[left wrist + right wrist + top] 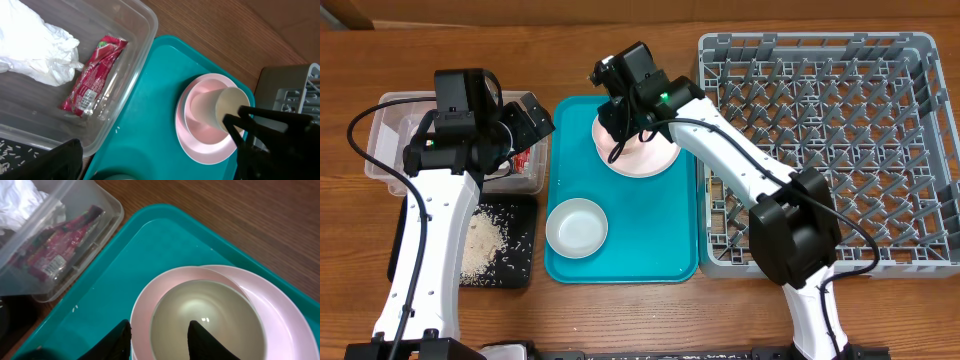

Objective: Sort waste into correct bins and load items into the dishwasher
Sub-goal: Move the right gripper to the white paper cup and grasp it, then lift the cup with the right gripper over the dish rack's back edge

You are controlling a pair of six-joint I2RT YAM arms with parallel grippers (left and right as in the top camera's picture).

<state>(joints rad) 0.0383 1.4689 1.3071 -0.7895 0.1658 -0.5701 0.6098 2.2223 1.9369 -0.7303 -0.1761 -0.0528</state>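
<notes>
A small white cup [210, 105] leans tilted on the round pink plate [210, 150] at the back of the teal tray. My right gripper [162, 335] is closing on its rim, one finger inside the cup [205, 315] and one outside. In the overhead view the right arm hides the cup. My left gripper [160, 170] hangs open and empty over the edge between the clear tub [145, 30] and the teal tray. The tub holds a crumpled white tissue [35, 55] and a red wrapper [92, 75]. Rice scraps [485, 240] lie on the black tray [520, 215].
A white bowl [577, 227] sits at the front of the teal tray [670, 265]. The big grey dish rack [840, 150] fills the right side, touching the tray's right edge. Both arms cross above the tub and the tray's back half.
</notes>
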